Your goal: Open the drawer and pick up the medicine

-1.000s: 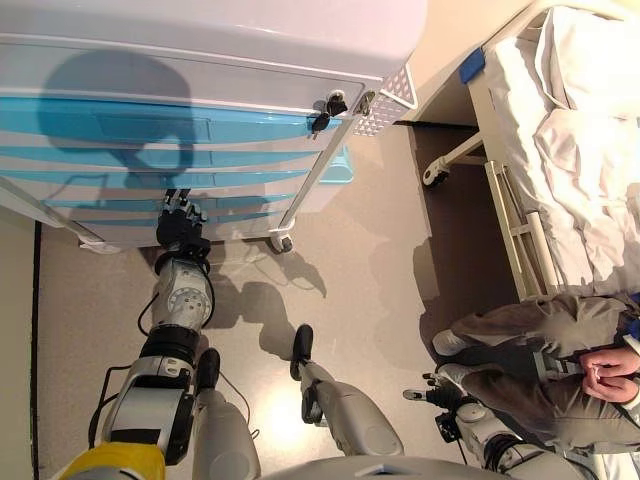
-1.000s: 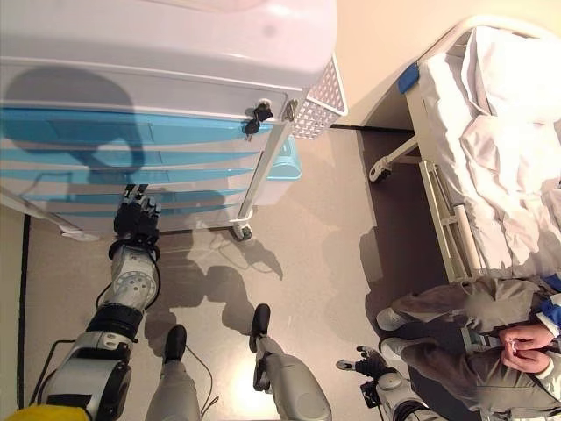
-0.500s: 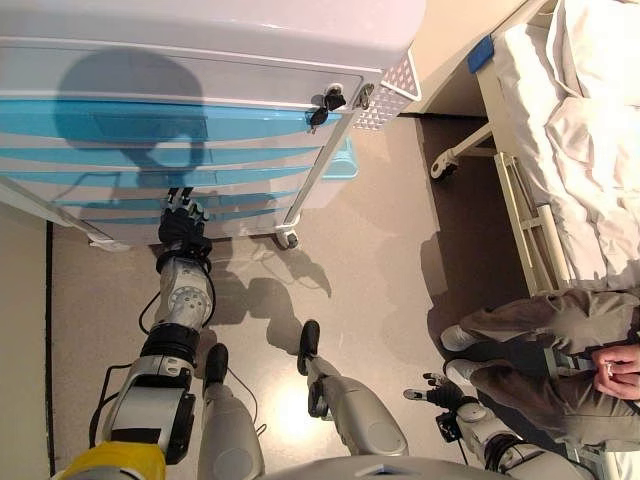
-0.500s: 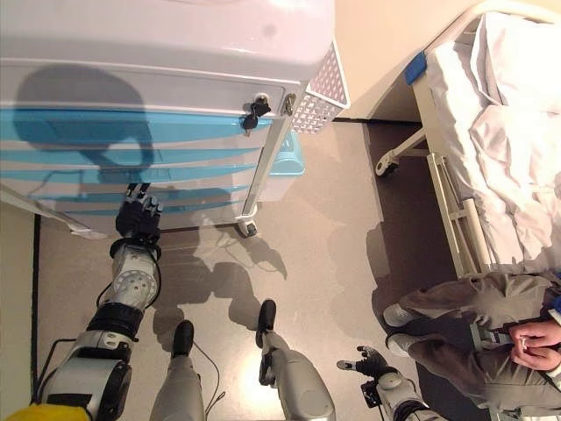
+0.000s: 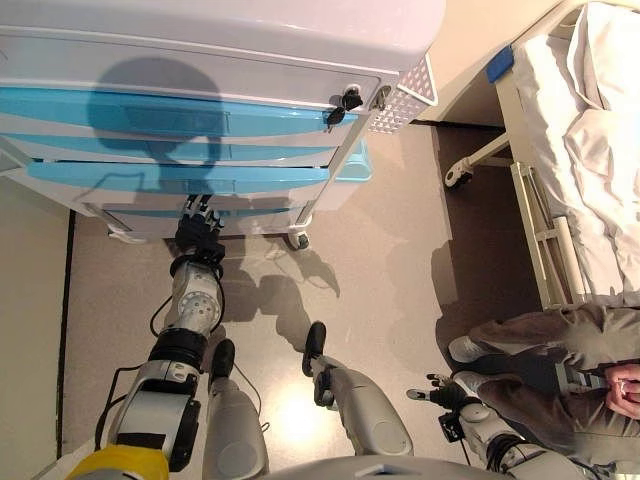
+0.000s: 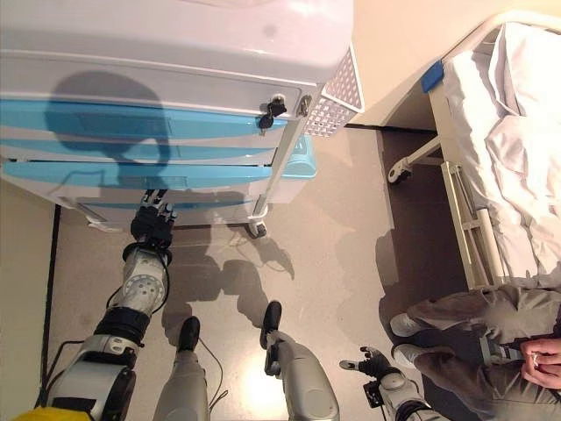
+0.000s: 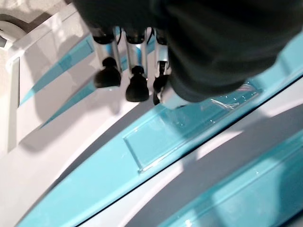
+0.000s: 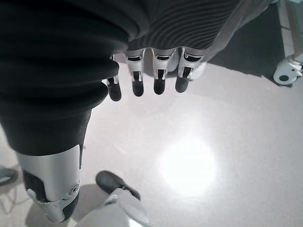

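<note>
A white medicine cart (image 5: 300, 30) carries several blue drawers. One blue drawer (image 5: 170, 176) in the middle of the stack stands a little further out than those above it. My left hand (image 5: 199, 232) reaches up to its lower front edge. In the left wrist view its fingers (image 7: 137, 87) are curled against the blue drawer front (image 7: 156, 142). My right hand (image 5: 444, 391) hangs low at my right side, over the floor, its fingers (image 8: 158, 82) relaxed and holding nothing. No medicine shows in any view.
A white mesh basket (image 5: 405, 95) hangs on the cart's right side, and keys (image 5: 345, 103) sit in its lock. A caster (image 5: 300, 241) stands on the floor below. A bed (image 5: 590, 150) fills the right, and a seated person's legs (image 5: 540, 350) are beside my right hand.
The camera has shifted, so the whole scene sits further right. The middle blue drawer now stands out from the stack, with my left hand still at the drawer fronts. The right hand has not moved.
</note>
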Tool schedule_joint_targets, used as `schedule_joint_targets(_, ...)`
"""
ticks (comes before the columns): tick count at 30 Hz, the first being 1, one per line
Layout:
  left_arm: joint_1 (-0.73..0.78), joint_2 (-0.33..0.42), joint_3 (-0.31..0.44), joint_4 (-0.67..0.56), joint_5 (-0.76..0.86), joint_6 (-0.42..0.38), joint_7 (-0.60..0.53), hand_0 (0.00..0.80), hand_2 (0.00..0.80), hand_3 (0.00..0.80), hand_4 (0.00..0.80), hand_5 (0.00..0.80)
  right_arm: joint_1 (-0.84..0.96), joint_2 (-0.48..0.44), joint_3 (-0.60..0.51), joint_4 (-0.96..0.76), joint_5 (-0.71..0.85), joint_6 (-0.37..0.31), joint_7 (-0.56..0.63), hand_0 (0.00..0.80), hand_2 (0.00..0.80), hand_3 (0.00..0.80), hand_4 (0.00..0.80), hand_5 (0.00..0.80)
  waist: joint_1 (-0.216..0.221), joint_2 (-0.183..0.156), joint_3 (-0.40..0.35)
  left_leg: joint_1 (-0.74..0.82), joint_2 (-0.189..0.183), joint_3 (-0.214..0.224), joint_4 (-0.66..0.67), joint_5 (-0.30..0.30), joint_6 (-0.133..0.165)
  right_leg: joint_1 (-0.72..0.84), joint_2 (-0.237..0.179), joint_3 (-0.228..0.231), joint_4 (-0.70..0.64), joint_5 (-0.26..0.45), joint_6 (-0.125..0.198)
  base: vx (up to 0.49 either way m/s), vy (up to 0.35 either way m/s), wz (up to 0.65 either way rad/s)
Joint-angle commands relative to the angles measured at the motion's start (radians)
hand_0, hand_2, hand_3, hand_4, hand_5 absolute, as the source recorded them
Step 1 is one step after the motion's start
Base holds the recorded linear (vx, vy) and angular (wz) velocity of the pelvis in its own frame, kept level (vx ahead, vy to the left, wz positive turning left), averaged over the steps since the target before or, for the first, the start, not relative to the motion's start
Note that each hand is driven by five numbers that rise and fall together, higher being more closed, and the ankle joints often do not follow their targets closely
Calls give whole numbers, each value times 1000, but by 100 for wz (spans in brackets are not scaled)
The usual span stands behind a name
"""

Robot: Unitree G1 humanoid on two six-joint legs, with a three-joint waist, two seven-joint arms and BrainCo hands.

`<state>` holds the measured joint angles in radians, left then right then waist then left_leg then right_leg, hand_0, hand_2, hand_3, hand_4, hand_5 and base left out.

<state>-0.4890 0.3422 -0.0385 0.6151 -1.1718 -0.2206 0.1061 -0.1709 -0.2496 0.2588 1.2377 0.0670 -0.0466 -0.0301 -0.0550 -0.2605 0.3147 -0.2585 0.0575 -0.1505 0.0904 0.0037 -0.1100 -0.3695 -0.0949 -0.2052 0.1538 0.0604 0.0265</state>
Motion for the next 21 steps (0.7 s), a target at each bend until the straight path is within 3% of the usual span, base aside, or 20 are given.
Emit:
schedule_joint_targets(1, -148, 24, -33, -370, 75, -90, -156, 800, 800, 800, 800, 800, 22, -55, 23, 18, -14, -7, -11, 0, 0, 0, 0, 0, 19, 7, -83, -127, -66, -53, 97, -9, 70, -22, -1, -6, 155, -93, 63, -32, -11, 6)
schedule_joint_targets(21, -12, -48, -61, -472, 92, -52, -175, 800, 800, 800, 800, 800, 14, -63, -8, 41, -17, -1, -22, 0, 0, 0, 0, 0, 66, 70, -54, -138, -82, -114, 111, 11, 63, -45, -33, -66, 273, -147, 51, -7, -13, 11)
